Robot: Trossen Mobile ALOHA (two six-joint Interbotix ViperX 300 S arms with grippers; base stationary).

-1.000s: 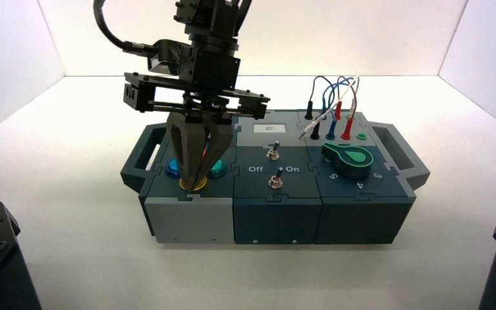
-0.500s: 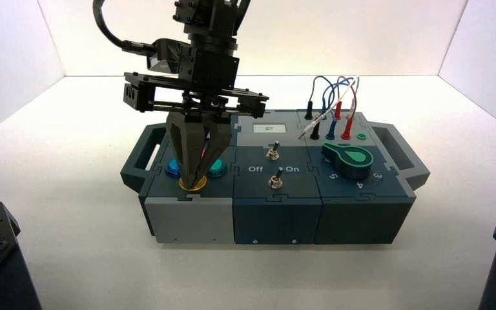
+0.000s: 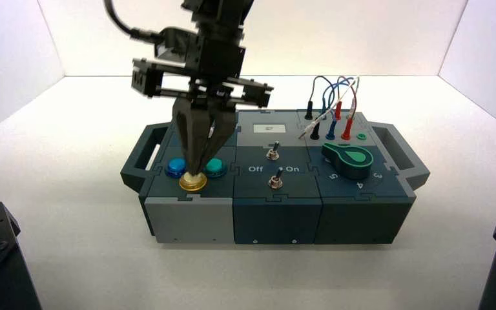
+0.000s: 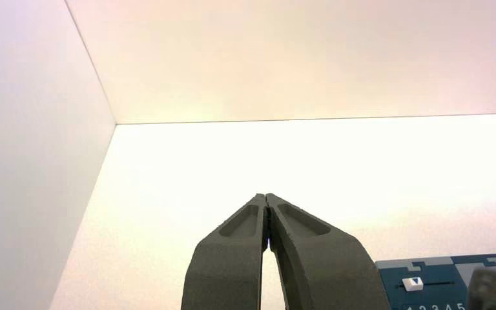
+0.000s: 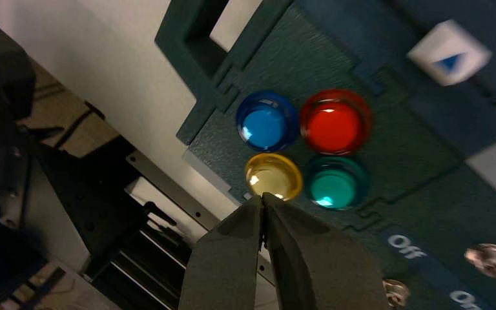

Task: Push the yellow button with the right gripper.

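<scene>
The yellow button sits at the front of a cluster of round buttons on the left end of the box. My right gripper hangs straight above it, shut, with its tips at the top of the dome. I cannot tell whether they touch. In the right wrist view the shut tips of the right gripper meet at the near rim of the yellow button. My left gripper is shut on nothing, parked off the box over the white floor.
Round the yellow button stand a blue button, a red button and a teal button. Two toggle switches occupy the middle of the box. A green knob and plugged wires are on the right.
My right gripper has lifted a little off the yellow button, whose dome now shows below the tips. The cross-bar stands higher. The left gripper shows no earlier view.
</scene>
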